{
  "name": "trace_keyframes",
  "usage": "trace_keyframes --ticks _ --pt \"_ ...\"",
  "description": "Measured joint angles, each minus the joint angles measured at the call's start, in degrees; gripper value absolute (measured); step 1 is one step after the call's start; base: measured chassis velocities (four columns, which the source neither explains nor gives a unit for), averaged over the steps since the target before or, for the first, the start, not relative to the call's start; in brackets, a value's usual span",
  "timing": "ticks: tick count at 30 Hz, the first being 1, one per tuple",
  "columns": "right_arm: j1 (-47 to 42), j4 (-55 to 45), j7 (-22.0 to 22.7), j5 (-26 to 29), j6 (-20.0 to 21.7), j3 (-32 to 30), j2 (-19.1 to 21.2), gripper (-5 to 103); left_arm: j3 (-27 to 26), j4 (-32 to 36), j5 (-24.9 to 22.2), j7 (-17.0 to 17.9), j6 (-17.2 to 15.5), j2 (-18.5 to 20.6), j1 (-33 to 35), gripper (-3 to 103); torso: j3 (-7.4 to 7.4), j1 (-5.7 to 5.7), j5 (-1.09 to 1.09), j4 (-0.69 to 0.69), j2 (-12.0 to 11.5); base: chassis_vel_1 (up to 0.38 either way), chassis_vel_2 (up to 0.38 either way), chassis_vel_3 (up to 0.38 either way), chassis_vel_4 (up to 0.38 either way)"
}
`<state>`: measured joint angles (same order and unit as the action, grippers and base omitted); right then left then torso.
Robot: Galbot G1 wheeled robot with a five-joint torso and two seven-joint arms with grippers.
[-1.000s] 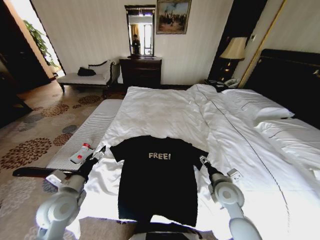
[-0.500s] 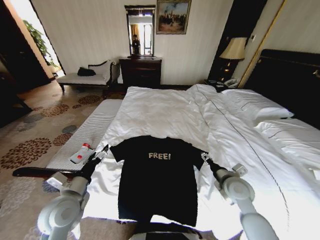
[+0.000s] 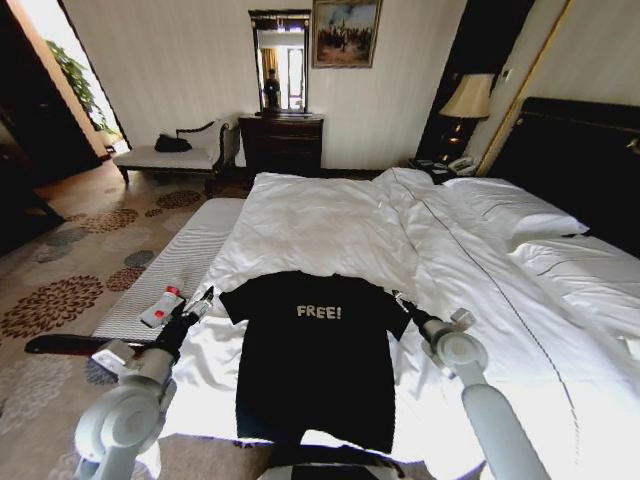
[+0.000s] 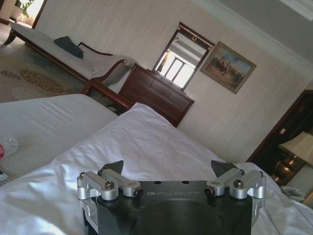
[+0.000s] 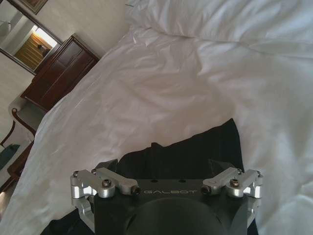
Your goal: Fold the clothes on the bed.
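The clothes, a black T-shirt [image 3: 312, 360] with white "FREE!" lettering, lie spread flat at the near end of the white bed [image 3: 330, 225]. My left gripper [image 3: 200, 303] hovers just off the shirt's left sleeve, over the duvet edge. In the left wrist view this gripper [image 4: 168, 167] is open, with white duvet [image 4: 146, 142] ahead of it. My right gripper [image 3: 405, 306] is at the shirt's right sleeve. The right wrist view has that gripper [image 5: 164, 171] open above the black T-shirt fabric [image 5: 195, 149], nothing held between its fingers.
A striped padded bench [image 3: 170, 265] runs along the bed's left side, with a white red-capped bottle [image 3: 162, 305] on it. Pillows [image 3: 520, 215] and a dark headboard [image 3: 590, 160] are at the right. A dresser [image 3: 282, 142] and chaise [image 3: 170, 155] stand by the far wall.
My right gripper has moved forward and slightly left, onto the edge of the shirt's right sleeve. The left gripper has barely shifted. The shirt lies as before.
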<state>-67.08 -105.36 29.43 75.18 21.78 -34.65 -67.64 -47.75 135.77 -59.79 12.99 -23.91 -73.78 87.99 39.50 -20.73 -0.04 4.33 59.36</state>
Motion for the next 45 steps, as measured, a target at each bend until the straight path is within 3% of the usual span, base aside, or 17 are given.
trace_keyframes --ticks 9,12,17,20,31,36,37,39,40,43,45 --pt "1.28 3.04 -0.66 -2.38 -1.64 -0.92 1.62 100 -0.12 -0.89 -0.90 -0.05 0.37 0.02 -0.50 100 0.00 0.00 0.00 0.01 0.00 0.000 0.000 0.000 0.000" --pt "2.41 5.67 -1.16 -3.01 -2.08 -0.74 1.82 100 -0.14 0.54 -5.12 -1.79 1.93 -0.10 -0.83 100 0.00 0.00 0.01 0.01 0.00 0.000 0.000 0.000 0.000" --pt "3.49 8.22 -1.81 -2.63 -2.37 -0.50 1.62 100 -0.15 2.29 -7.92 -5.30 4.60 -0.13 -0.87 100 0.00 0.00 0.01 0.00 0.00 0.000 0.000 0.000 0.000" --pt "3.89 9.28 -2.25 -1.80 -2.37 -0.41 1.39 100 -0.54 5.93 -13.16 -7.79 6.75 -0.05 -1.34 100 0.00 0.00 0.02 0.00 0.00 0.000 0.000 0.000 0.000" --pt "3.66 10.98 -3.46 -3.00 -3.15 0.18 1.66 102 -0.80 7.72 -15.55 -6.22 6.82 1.86 -1.94 100 0.00 0.00 0.00 0.01 0.01 0.000 0.000 0.000 0.000" --pt "4.24 11.82 -3.58 -3.78 -3.83 0.48 0.03 83 -0.62 7.69 -15.44 -5.53 6.47 1.84 -1.99 100 0.00 0.00 0.01 0.00 0.02 0.000 0.000 0.000 0.000" --pt "4.42 11.98 -3.54 -3.93 -3.97 0.49 -0.24 83 -0.62 7.67 -15.40 -5.43 6.43 1.85 -2.00 100 0.00 0.00 0.00 0.00 0.01 0.000 0.000 0.000 0.000" --pt "4.75 12.26 -3.17 -4.02 -4.44 0.45 -0.51 72 -0.66 7.64 -15.35 -5.31 6.34 2.09 -2.00 100 0.00 0.01 0.00 -0.01 0.01 0.000 0.000 0.000 0.000" --pt "4.75 12.26 -3.17 -4.02 -4.44 0.45 -0.51 72 -0.66 7.64 -15.35 -5.31 6.34 2.09 -2.00 100 0.00 0.01 0.00 -0.01 0.01 0.000 0.000 0.000 0.000" --pt "5.10 12.66 -2.57 -3.88 -5.06 0.16 -0.52 56 -0.72 7.60 -15.28 -4.74 6.06 2.65 -2.01 100 0.00 0.01 0.00 0.01 0.01 0.000 0.000 0.000 0.000" --pt "5.23 12.87 -2.41 -3.82 -5.17 0.10 -0.52 56 -0.72 7.59 -15.25 -4.60 6.00 2.75 -2.08 100 0.00 0.00 0.00 0.01 0.01 0.000 0.000 0.000 0.000"
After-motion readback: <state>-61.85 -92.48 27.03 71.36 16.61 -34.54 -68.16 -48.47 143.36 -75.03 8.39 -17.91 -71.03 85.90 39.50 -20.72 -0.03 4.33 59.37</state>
